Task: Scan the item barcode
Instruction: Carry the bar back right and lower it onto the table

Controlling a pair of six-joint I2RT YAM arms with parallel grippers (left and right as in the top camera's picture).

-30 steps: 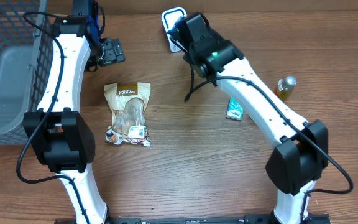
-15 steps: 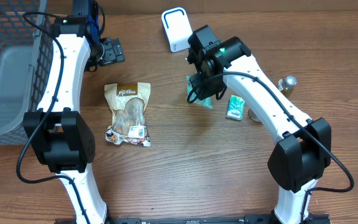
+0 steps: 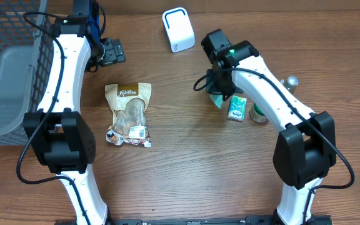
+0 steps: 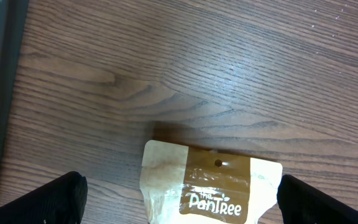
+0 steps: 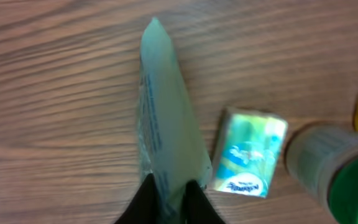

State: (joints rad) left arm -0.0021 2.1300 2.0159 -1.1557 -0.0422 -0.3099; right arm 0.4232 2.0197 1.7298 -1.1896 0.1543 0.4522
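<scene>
Pinching the near end of the thin pale packet [image 5: 163, 124] with my right tool [image 5: 169, 200], I keep its long axis pointing straight away from the fingers, just left of the small green box [image 5: 248, 152]; if it touches the bench [image 5: 55, 93] I cannot tell. The white scanner [image 3: 178, 29] lies far and left from this tool, so I judge the packet must go down here, by the green box. My left tool [image 4: 182, 202] hangs spread wide over the brown pouch [image 4: 213, 186]
</scene>
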